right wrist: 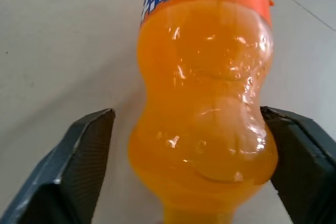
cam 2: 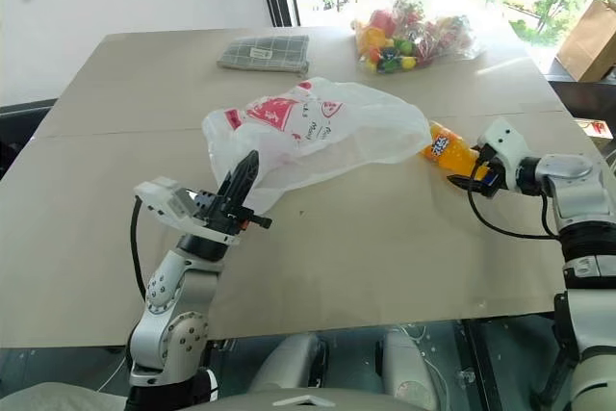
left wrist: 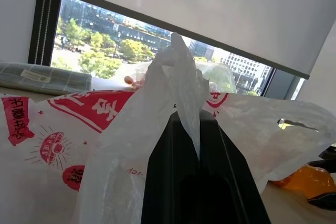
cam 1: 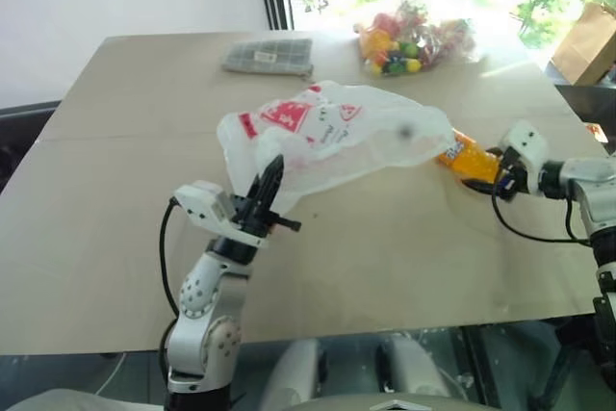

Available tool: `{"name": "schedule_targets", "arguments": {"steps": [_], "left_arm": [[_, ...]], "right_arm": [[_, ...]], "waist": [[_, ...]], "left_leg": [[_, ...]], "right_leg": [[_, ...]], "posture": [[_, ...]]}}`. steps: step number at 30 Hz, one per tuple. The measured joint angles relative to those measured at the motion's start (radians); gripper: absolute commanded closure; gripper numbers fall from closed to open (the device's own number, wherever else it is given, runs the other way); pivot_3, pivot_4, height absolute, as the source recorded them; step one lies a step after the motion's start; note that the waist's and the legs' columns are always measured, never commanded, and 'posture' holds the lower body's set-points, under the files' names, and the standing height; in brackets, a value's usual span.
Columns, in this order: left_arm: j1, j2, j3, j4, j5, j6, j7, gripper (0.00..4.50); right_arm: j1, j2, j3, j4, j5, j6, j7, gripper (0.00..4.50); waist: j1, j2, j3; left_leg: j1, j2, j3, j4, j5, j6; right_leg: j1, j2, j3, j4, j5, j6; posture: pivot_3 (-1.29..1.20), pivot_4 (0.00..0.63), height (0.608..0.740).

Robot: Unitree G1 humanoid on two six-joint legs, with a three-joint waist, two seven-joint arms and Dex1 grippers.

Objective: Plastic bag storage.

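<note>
The plastic bag (cam 1: 337,137), thin white with red print, lies puffed up in the middle of the table. My left gripper (cam 1: 269,185) is shut on its near edge, and the film bunches up between the black fingers (left wrist: 163,182). An orange bottle (cam 2: 448,151) lies on its side at the bag's right end, its far part tucked under the film. My right gripper (cam 2: 476,175) stands open around the bottle's near end (right wrist: 205,103). One finger (right wrist: 89,145) is a little apart from the bottle and the other (right wrist: 294,145) is right against it.
A clear bag of small colourful items (cam 1: 409,40) lies at the back of the tan table (cam 1: 385,267). A grey checked flat pack (cam 1: 269,55) is at the back, left of it. A brown paper bag (cam 1: 587,40) stands beyond the table's right corner.
</note>
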Motion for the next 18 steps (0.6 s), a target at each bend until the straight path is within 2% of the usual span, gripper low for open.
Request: {"name": "schedule_targets", "arguments": {"steps": [1, 2, 10, 14, 18], "left_arm": [[0.0, -0.001, 0.0, 0.0, 0.003, 0.0, 0.0, 4.5], [0.0, -0.001, 0.0, 0.0, 0.005, 0.0, 0.0, 4.5], [0.002, 0.0, -0.002, 0.0, 0.005, -0.001, -0.003, 4.5], [0.007, 0.002, -0.002, 0.0, 0.004, -0.004, -0.007, 4.5], [0.006, 0.001, -0.01, 0.0, 0.004, -0.012, -0.009, 4.5]], "right_arm": [[0.0, 0.0, 0.0, -0.001, 0.0, 0.001, 0.0, 1.71], [0.0, 0.001, -0.002, -0.003, 0.002, 0.007, -0.001, 1.77], [0.005, -0.006, -0.045, -0.028, 0.021, 0.045, -0.051, 1.77], [-0.114, -0.009, -0.165, -0.05, 0.116, 0.162, -0.11, 1.77], [-0.191, -0.02, -0.207, -0.219, 0.213, 0.245, -0.068, 1.77]], "waist": [[0.0, 0.0, 0.0], [0.0, 0.0, 0.0], [0.002, 0.001, 0.0], [-0.003, 0.003, 0.002], [-0.002, 0.003, 0.002]], "left_leg": [[0.0, 0.0, 0.0, 0.0, 0.0, 0.0], [0.0, 0.0, 0.0, 0.0, 0.0, 0.0], [-0.001, 0.0, 0.0, 0.0, 0.0, 0.0], [-0.004, 0.0, 0.001, 0.0, 0.0, 0.0], [-0.006, 0.001, 0.0, -0.001, 0.0, 0.0]], "right_leg": [[0.0, 0.0, 0.0, 0.0, 0.0, 0.0], [0.0, 0.0, 0.0, 0.0, 0.0, 0.0], [-0.001, -0.001, 0.0, 0.0, 0.0, 0.0], [-0.004, 0.0, 0.001, 0.001, 0.0, 0.0], [-0.005, 0.001, 0.0, 0.0, 0.0, 0.0]], "posture": [[0.0, 0.15, 0.74], [0.0, 0.15, 0.74], [0.0, 0.15, 0.74], [0.0, 0.15, 0.74], [0.0, 0.15, 0.74]]}}
